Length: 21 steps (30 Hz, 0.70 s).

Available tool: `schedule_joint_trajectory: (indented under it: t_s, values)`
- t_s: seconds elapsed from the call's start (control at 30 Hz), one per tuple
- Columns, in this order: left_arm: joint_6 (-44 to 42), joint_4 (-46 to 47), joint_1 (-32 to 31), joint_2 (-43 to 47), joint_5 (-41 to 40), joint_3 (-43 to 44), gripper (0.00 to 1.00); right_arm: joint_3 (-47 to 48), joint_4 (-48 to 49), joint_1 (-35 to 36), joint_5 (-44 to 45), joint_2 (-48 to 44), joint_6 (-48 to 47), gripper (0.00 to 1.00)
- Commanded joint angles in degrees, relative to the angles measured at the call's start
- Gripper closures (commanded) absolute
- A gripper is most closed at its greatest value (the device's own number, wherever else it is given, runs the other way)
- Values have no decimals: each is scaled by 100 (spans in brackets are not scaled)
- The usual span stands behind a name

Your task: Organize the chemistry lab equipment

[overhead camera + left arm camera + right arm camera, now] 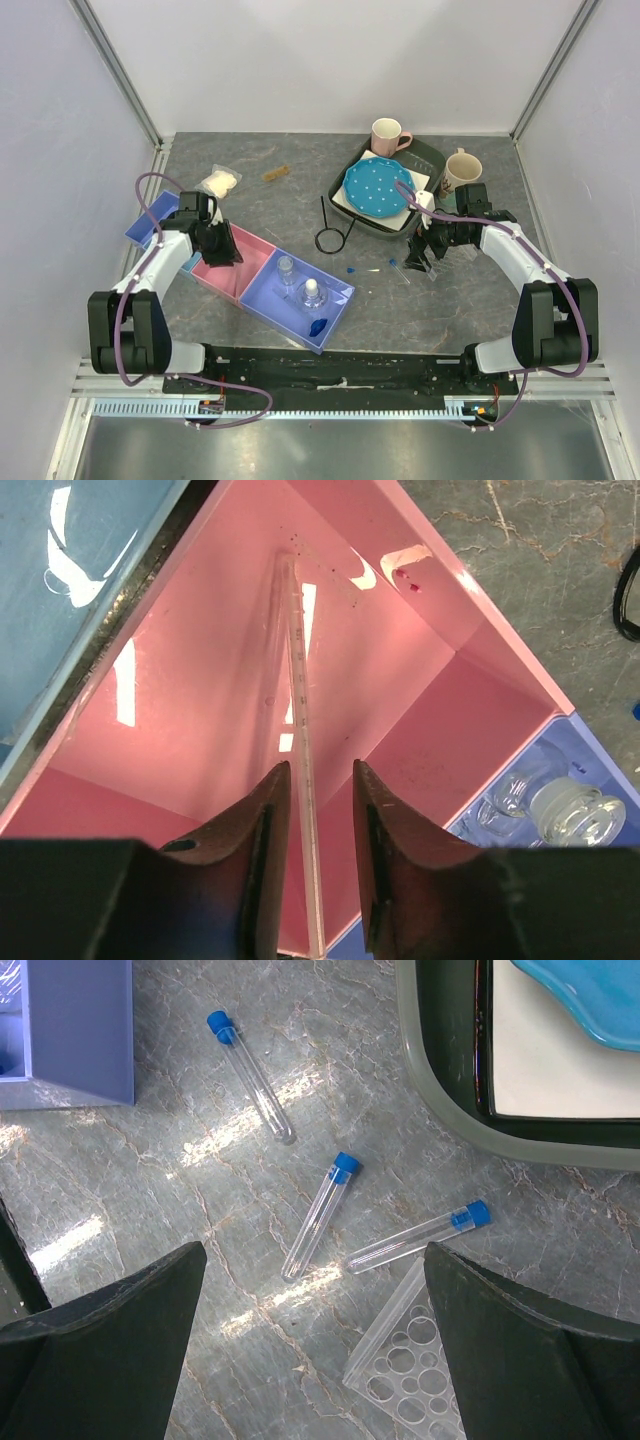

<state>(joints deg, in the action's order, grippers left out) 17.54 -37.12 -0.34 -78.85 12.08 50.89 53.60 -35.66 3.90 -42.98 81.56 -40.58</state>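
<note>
Rack [408,1365] partly cut off, thin stick [300,700] cut short between left jaws

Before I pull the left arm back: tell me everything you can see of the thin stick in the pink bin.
The thin stick is a slender clear rod, glass-like, with fine tick marks along it. It lies slanted in the pink bin, its far end on the bin's open floor, its near part running between the fingers of the left pincer. Those stand apart on either side, and neither seems to press it. It looks unbroken.
</note>
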Motion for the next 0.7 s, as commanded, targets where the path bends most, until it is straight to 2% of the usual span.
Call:
schedule_joint_trajectory:
  t_s: [0.0, 0.13, 0.17, 0.27, 0.43, 0.53, 0.67]
  values:
    - [-93, 170, 25, 369, 23, 149, 59, 133, 6, -12, -79, 18, -152, 2]
    - [-110, 319, 25, 1036, 198, 18, 45, 124, 6, -12, -61, 18, -152, 2]
    - [-119, 389, 25, 1386, 286, -105, 40, 115, 15, -21, -44, 18, -170, 2]
    - [-84, 636, 25, 2142, 426, -342, 32, 98, 24, -21, -61, -17, -214, 2]
    - [-49, 978, 25, 3102, 690, -694, 27, 62, 59, -39, -289, -271, -188, 2]
    - [-145, 1119, 25, 3560, 1172, -975, 27, 220, -19, -39, -412, -526, 40, 2]
    - [-146, 1286, 25, 4069, 1857, -1240, 27, 519, -624, -47, -527, -773, 67, 2]
